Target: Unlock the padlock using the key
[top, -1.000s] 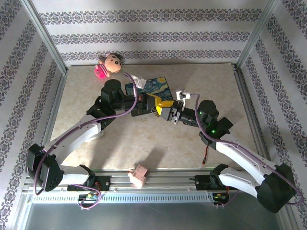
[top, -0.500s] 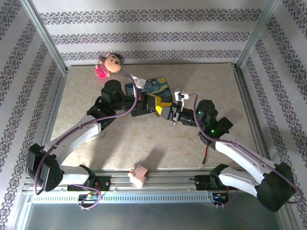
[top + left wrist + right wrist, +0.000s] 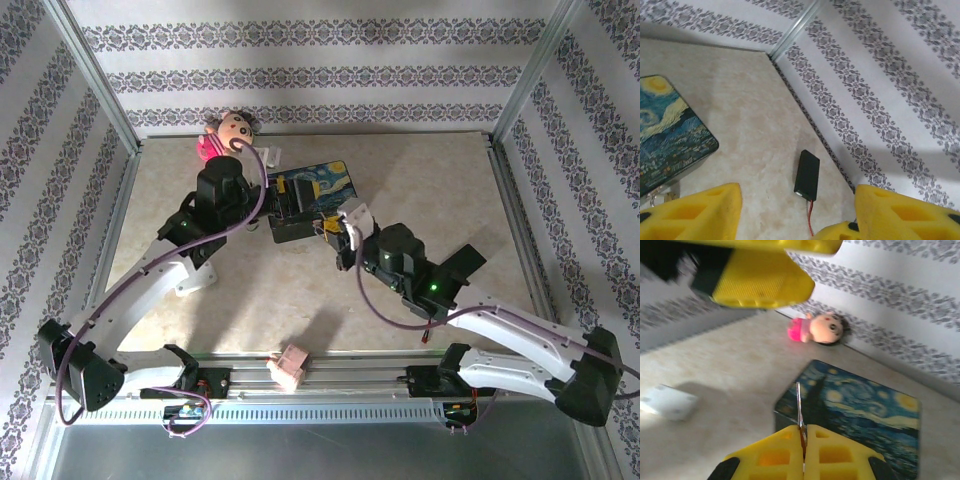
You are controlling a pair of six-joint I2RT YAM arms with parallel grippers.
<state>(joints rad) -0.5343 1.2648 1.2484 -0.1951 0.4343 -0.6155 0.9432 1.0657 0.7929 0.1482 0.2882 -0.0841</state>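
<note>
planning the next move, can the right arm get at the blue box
Probably yes: the box lies just ahead of the right gripper and its key, with nothing lying between.

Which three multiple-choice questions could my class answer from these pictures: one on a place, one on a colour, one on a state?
1. The doll lies: A in an end effector; B against the far wall; C on the box.
2. The small block on the near rail is: A green; B black; C pink.
3. The left end effector is: A open; B shut on a key; C shut on the doll.
B, it lies at the wallpaper's foot; C, plainly pink; A, its yellow fingers stand apart, empty.
</note>
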